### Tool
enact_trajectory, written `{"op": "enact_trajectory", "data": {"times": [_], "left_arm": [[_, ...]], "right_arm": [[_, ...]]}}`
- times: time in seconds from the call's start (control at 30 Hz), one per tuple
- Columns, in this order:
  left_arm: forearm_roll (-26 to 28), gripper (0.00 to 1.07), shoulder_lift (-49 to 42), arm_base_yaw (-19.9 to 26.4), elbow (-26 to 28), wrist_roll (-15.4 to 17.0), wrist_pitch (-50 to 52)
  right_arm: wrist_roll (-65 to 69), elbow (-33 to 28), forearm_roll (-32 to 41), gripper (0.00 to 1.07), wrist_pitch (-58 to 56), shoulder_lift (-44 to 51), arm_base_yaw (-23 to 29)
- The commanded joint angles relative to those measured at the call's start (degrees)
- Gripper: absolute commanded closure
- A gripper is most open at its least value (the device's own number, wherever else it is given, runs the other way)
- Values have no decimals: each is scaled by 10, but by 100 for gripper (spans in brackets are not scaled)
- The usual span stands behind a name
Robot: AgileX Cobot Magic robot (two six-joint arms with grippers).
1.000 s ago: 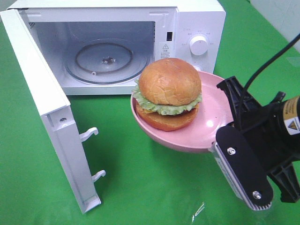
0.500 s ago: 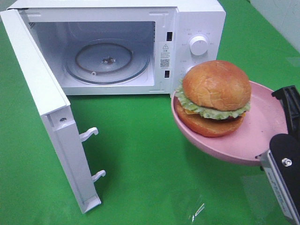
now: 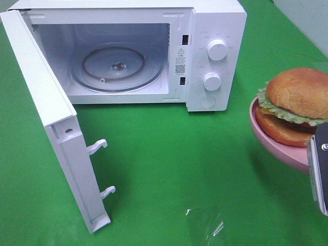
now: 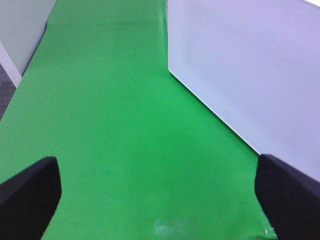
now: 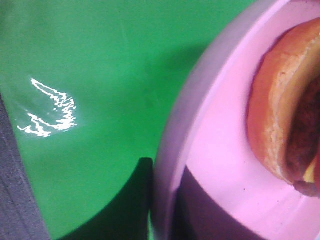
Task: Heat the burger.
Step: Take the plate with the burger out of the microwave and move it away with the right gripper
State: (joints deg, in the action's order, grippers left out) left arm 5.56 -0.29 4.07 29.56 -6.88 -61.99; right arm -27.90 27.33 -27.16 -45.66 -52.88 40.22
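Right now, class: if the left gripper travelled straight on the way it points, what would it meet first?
Probably the green tablecloth. The open left gripper looks along bare cloth, and the white microwave door stands off to one side. Depth is unclear.

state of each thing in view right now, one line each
microwave door: swung fully open
microwave cavity: empty, glass turntable bare
burger: sitting whole on the plate, outside the microwave
pink plate: lifted above the green cloth, gripped at its rim
right end effector: shut on the plate rim
left end effector: open, holding nothing
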Motion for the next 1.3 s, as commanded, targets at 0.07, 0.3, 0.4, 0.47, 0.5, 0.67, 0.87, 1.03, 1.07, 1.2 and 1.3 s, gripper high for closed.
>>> {"op": "enact_trajectory", "data": {"times": [0.07, 0.3, 0.4, 0.47, 0.5, 0.67, 0.87, 1.03, 1.07, 1.2, 1.3], "left_arm": [[0, 9, -3, 2, 1, 5, 7], [0, 9, -3, 2, 1, 5, 7], [0, 9, -3, 2, 1, 5, 7], [0, 9, -3, 2, 1, 5, 7], [0, 9, -3, 2, 1, 5, 7], [0, 9, -3, 2, 1, 5, 7], [0, 9, -3, 2, 1, 5, 7], [0, 9, -3, 2, 1, 5, 7], [0, 9, -3, 2, 1, 5, 7], [0, 9, -3, 2, 1, 5, 7], [0, 9, -3, 2, 1, 5, 7]], "right_arm": [[91, 5, -49, 107, -18, 9, -1], [252, 5, -95, 107, -72, 9, -1], [317, 5, -103, 107, -109, 9, -1], [338, 5, -103, 107, -125, 9, -1], [349, 5, -103, 107, -132, 9, -1], [396, 5, -113, 107, -141, 3, -1], [453, 5, -147, 107, -147, -33, -1], [527, 5, -174, 107, -137, -85, -1], [555, 5, -174, 107, -125, -101, -1], [582, 5, -175, 107, -107, -135, -3], [617, 5, -182, 107, -80, -180, -10]]}}
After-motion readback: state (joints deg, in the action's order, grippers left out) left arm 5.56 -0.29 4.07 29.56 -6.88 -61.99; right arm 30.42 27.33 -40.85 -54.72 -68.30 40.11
